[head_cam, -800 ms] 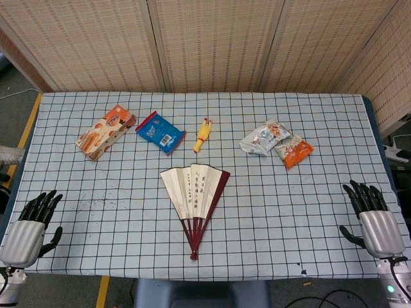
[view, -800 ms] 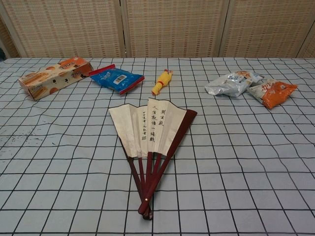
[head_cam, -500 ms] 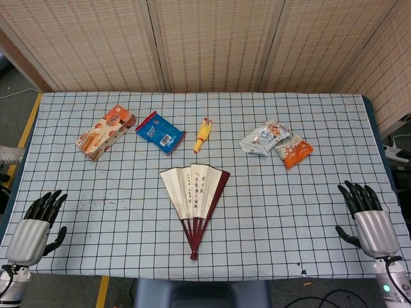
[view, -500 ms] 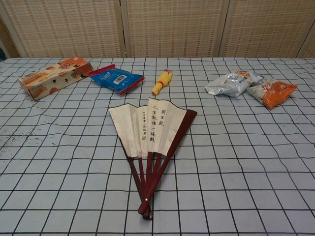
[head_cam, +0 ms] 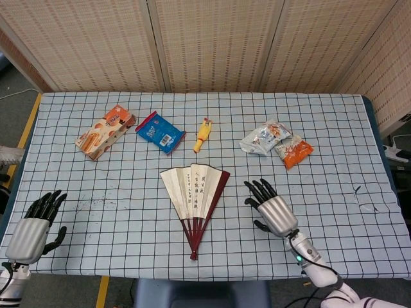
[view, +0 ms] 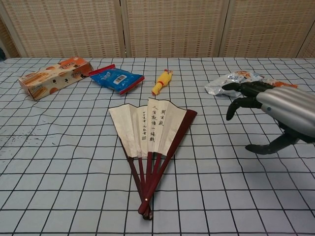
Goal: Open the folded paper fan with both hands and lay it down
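The paper fan [head_cam: 194, 196] [view: 150, 133] lies partly spread on the checked cloth, cream leaves with black writing pointing away, dark red ribs meeting at a pivot near the front edge. My right hand [head_cam: 273, 210] [view: 279, 112] hovers just right of the fan, fingers apart and empty, not touching it. My left hand [head_cam: 33, 226] stays at the front left corner, far from the fan, fingers spread and holding nothing; the chest view does not show it.
Along the far half of the table [head_cam: 334, 160] lie an orange snack box [head_cam: 104, 131], a blue packet [head_cam: 160, 132], a yellow rubber chicken [head_cam: 203, 134], a silver snack bag [head_cam: 263, 138] and an orange snack bag [head_cam: 294, 151]. Woven screens stand behind.
My right hand has swept leftward from the front right corner to a spot beside the fan. The left hand has barely shifted. The fan has not moved.
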`<state>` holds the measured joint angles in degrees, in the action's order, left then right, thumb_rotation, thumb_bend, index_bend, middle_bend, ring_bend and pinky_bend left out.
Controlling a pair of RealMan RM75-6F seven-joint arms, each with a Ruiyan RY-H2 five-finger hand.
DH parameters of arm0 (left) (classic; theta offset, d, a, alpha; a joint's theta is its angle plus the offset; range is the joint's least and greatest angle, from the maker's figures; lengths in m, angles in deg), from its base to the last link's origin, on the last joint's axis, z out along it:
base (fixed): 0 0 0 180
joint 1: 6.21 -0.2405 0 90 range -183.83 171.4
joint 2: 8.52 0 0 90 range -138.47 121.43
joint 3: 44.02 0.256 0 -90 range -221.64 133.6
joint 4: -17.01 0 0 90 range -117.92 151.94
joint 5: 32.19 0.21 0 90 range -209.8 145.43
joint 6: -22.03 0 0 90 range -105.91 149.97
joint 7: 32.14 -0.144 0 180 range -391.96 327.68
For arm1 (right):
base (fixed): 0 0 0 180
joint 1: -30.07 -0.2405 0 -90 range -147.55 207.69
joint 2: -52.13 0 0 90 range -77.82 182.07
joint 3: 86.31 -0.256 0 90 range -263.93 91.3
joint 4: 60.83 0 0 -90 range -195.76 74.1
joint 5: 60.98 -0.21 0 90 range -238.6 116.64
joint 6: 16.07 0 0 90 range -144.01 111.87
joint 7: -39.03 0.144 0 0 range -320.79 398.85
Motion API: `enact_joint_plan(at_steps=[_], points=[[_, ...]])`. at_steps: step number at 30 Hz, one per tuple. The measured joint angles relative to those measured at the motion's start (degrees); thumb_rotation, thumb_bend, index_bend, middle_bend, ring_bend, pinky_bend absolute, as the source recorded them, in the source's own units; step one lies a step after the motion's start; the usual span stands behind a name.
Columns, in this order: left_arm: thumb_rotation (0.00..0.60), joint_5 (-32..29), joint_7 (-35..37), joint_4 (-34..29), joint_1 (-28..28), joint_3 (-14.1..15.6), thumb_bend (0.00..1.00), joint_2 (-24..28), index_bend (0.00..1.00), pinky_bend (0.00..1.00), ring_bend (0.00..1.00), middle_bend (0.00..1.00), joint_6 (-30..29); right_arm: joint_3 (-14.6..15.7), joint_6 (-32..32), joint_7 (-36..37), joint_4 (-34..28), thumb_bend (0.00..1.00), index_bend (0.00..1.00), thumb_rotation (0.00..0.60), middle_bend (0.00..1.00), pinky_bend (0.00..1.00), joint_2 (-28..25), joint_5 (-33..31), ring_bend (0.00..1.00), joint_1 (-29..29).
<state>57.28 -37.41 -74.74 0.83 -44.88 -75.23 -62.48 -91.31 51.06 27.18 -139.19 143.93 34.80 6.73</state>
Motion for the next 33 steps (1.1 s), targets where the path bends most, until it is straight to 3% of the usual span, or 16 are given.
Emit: enact_joint_plan(at_steps=[6,13,30,33], points=[[0.6,-1.6,0.0,0.3,-0.5,-0.4,0.45,0.3,0.0,0.13,0.0,0.0,-0.1,-1.2,0.5,2.8,15.4,0.14,0.43,0.6,0.0,0.0,13.8,1.6,0.0,-5.2],[0.6,-2.4,0.3,0.7,-0.6,-0.5,0.45,0.5,0.0,0.13,0.0,0.0,0.2,-2.3,-0.1,5.1,28.2,0.14,0.46,0.6,0.0,0.0,24.8,1.6,0.0,-11.0],[0.6,-4.0,0.3,1.4,-0.4,-1.1,0.45,0.6,0.0,0.13,0.0,0.0,1.0,-1.2,-1.2,8.3,42.5,0.14,0.48,0.6,0.0,0.0,33.2,-0.4,0.0,-16.1],[0.6,-4.1,0.2,1.5,-0.4,-1.1,0.45,0.5,0.0,0.13,0.0,0.0,1.1,-1.2,-1.3,9.6,44.4,0.14,0.52,0.6,0.0,0.0,34.3,-0.8,0.0,-16.7]])
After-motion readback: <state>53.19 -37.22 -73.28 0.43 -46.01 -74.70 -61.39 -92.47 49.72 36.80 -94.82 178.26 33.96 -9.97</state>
